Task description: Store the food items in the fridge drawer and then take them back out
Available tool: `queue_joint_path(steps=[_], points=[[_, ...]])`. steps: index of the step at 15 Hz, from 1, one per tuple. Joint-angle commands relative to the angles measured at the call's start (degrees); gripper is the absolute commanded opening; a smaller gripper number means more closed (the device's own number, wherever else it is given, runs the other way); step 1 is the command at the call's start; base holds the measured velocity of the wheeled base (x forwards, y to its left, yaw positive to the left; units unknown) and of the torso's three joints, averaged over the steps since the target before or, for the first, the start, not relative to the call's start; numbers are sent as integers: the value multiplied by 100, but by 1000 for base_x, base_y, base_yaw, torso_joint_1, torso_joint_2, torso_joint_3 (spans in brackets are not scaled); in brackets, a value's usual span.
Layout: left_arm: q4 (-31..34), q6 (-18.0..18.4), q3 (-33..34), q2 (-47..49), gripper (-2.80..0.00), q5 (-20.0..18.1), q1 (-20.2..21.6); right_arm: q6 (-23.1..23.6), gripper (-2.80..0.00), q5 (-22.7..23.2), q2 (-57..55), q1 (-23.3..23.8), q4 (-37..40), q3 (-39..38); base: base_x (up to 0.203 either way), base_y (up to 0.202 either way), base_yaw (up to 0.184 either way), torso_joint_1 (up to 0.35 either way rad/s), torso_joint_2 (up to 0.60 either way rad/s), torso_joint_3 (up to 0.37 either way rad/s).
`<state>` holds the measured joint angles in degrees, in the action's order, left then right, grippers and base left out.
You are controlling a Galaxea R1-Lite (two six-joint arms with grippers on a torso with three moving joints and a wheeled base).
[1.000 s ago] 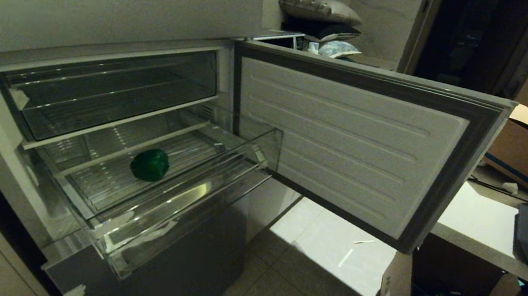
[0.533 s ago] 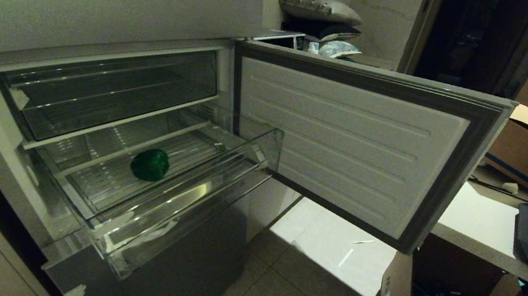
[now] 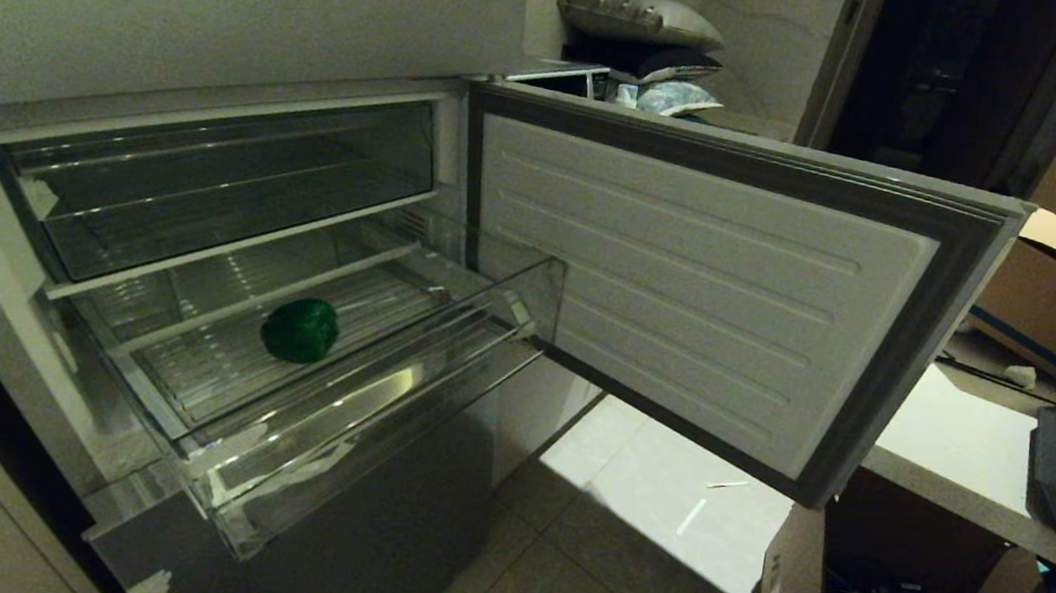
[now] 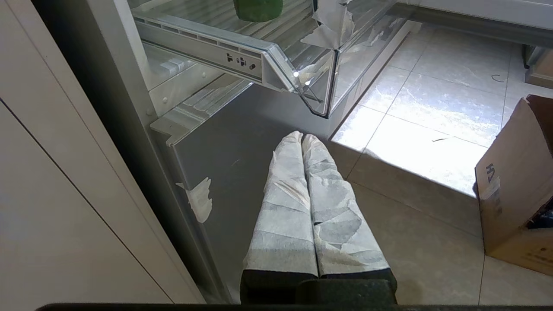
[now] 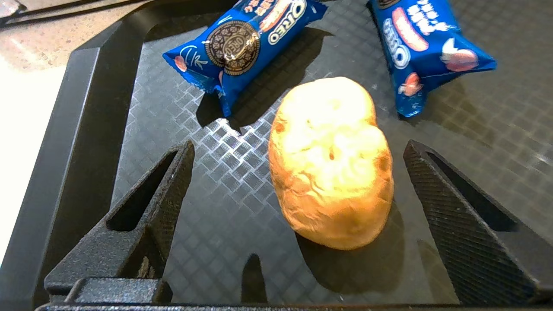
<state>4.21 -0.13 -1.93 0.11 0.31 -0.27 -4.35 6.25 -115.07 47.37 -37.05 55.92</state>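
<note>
**Right pincer spread over the bun; pepper waits in the drawer**

Only the right wrist view shows the right gripper point(image 5: 298, 149), fingers wide apart, straddling an untouched orange-tan bun point(image 5: 330, 162) on a black tray point(image 5: 77, 108). Beyond its tips lie two blue packets point(image 5: 242, 43) reading "OREO". The head and left wrist views show the fridge drawer point(image 3: 355, 396) pulled out, holding a green pepper point(image 3: 300, 329). The left gripper point(image 4: 302, 138), fingers pressed together, hangs below that drawer.

Right claw point(image 5: 298, 151) spread wide, fingers apart and angled downward; left claw point(image 4: 302, 137) pressed together, idle.
</note>
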Motion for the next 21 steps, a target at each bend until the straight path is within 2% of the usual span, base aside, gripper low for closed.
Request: queue_joint_path(steps=[1,13,21], points=[[1,-4,-1,7,-280,4,0,-4,0,-1,-173,0,-22,101,0,0,0,0,0,0],[1,-4,-1,7,-280,4,6,-42,0,87,-725,-18,-13,498,0,0,0,0,0,0],[1,-4,-1,7,-280,4,9,-140,0,242,26,-18,240,-23,0,0,0,0,0,0]])
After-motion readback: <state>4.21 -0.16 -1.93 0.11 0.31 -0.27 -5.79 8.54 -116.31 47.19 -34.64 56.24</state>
